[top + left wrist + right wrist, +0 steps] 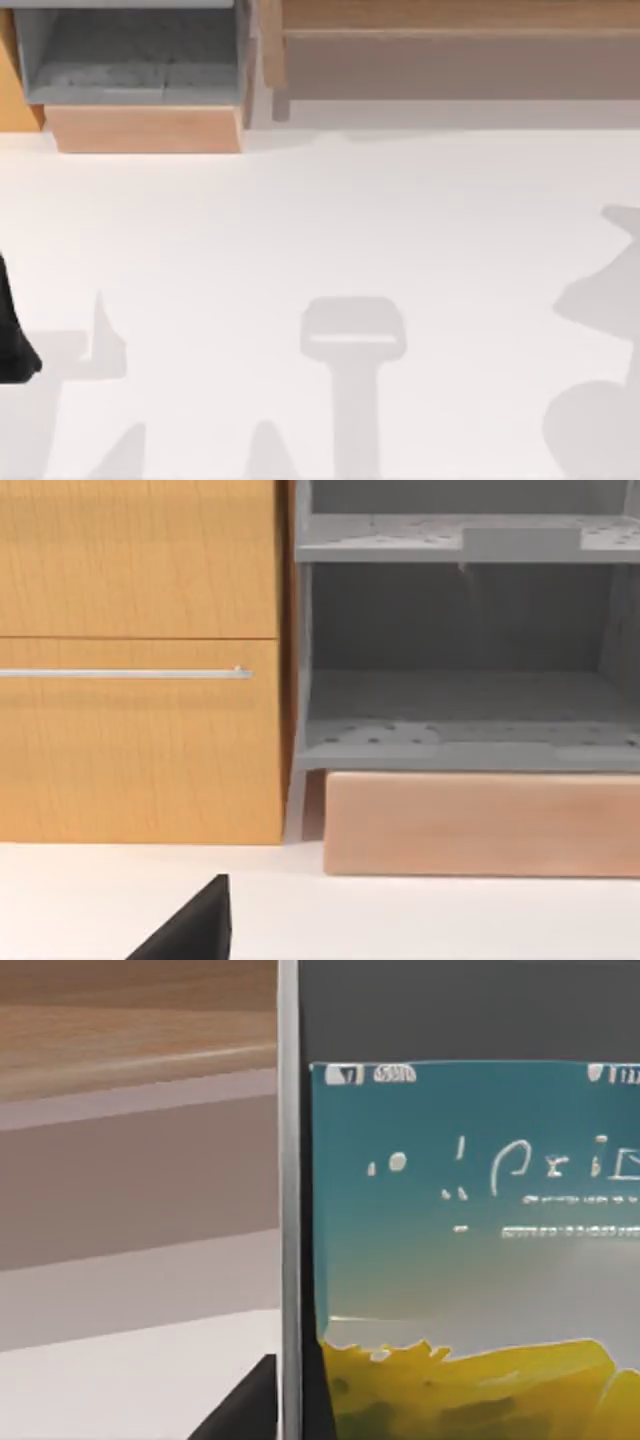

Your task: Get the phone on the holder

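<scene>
**Phone close to the right wrist camera**

In the right wrist view the phone [460, 1260] is very near and stands upright. Its screen is lit, blue-green above and yellow below, with a silver edge down one side. A small dark part [245, 1410] sits at the foot of the phone. I cannot tell if the right arm's jaws are clenched or released.

From above, the white desk [320, 230] has grey shadows on it. A dark bit of the left arm [12, 335] sits at the desk's left edge. I cannot tell about its jaws either.

A grey shelf [460, 640], a wooden cupboard [140, 660] and a wooden block [480, 825] stand behind the desk.
</scene>
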Available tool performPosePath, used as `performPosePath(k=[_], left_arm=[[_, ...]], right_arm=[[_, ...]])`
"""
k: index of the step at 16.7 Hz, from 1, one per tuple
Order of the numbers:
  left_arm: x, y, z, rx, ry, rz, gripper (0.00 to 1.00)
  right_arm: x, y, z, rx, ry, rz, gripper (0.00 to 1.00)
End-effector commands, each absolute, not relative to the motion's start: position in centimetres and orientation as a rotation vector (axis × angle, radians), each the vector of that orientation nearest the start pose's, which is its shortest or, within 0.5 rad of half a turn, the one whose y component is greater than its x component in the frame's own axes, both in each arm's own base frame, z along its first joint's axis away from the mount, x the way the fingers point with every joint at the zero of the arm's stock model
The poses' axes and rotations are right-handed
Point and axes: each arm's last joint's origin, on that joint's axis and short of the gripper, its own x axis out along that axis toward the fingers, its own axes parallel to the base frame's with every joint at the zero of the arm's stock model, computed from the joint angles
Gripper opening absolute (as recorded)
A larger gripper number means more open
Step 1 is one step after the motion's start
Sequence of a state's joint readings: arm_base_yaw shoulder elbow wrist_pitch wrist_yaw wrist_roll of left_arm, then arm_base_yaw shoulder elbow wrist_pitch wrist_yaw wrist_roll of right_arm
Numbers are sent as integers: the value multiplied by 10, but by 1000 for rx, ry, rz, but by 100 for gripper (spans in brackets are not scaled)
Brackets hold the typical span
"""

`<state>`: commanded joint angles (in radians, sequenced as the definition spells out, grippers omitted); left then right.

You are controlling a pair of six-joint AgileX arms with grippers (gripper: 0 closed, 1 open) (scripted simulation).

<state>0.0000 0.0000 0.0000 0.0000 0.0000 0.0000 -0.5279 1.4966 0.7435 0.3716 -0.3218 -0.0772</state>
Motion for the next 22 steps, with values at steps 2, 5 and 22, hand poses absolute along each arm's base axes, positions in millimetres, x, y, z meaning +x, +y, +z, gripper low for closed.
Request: performPosePath(k=[2, 5, 22], left_arm=[[106, -1, 160, 0, 0, 0, 100], [106, -1, 160, 0, 0, 0, 100], [106, -1, 160, 0, 0, 0, 100]], right_arm=[[270, -158, 200, 43, 341, -210, 0], [268, -161, 199, 35, 337, -220, 0], [307, -171, 188, 42, 329, -223, 0]])
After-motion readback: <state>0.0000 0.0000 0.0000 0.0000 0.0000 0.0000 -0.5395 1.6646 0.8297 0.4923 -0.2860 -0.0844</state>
